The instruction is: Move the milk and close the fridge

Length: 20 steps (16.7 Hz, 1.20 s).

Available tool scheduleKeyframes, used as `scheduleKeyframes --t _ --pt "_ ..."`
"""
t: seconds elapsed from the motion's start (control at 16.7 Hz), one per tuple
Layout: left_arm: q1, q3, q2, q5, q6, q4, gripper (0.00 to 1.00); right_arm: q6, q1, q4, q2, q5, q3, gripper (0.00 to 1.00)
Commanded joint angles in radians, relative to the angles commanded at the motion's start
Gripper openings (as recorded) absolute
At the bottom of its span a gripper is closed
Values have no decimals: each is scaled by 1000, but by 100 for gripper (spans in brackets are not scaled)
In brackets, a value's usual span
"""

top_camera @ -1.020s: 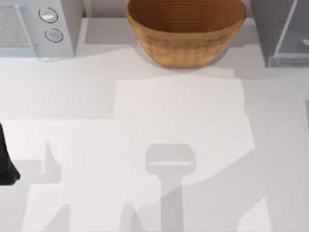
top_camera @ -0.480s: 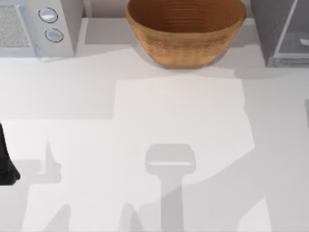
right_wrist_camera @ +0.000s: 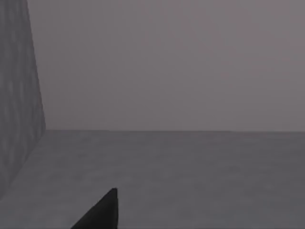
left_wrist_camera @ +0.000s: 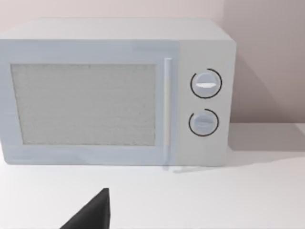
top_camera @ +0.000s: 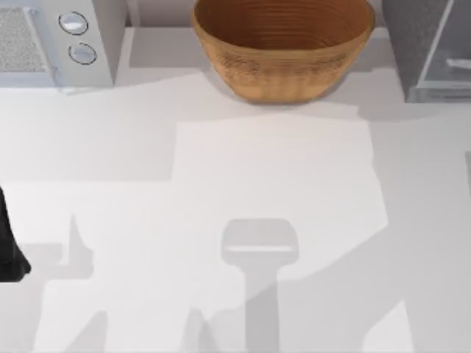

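Note:
The fridge [top_camera: 412, 44] stands at the table's back right corner, a grey speckled cabinet with its pale front frame upright. The milk is out of view. A dark tip of my right gripper [right_wrist_camera: 101, 213] shows in the right wrist view, over a dim grey floor beside a grey speckled wall [right_wrist_camera: 16, 109]. My left arm [top_camera: 9, 254] is parked at the table's left edge. In the left wrist view a dark tip of my left gripper [left_wrist_camera: 91, 214] sits low, facing the white box.
A large wicker bowl [top_camera: 283, 44] stands at the back middle. A white box with two round knobs [top_camera: 59, 40] occupies the back left corner, also seen as the knobbed white box [left_wrist_camera: 114, 90]. The white tabletop [top_camera: 272, 184] spreads open in front.
A small pale streak behind the fridge's front frame has shifted slightly left. The left arm, bowl and white box have not moved.

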Motion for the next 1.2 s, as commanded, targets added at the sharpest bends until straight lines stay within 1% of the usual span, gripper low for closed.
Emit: scheduleKeyframes --t 0.3,0.54,0.96,1.2 --pt "0 0 0 0 0 0 100 0 5 -9 -10 0 -9 100" --pt "0 0 0 0 0 0 100 -1 31 -88 -153 5 -106 100" --pt "0 0 0 0 0 0 100 -7 103 -342 -666 26 -417 100" --pt "0 0 0 0 0 0 100 -21 140 -451 -1085 42 -560 100"
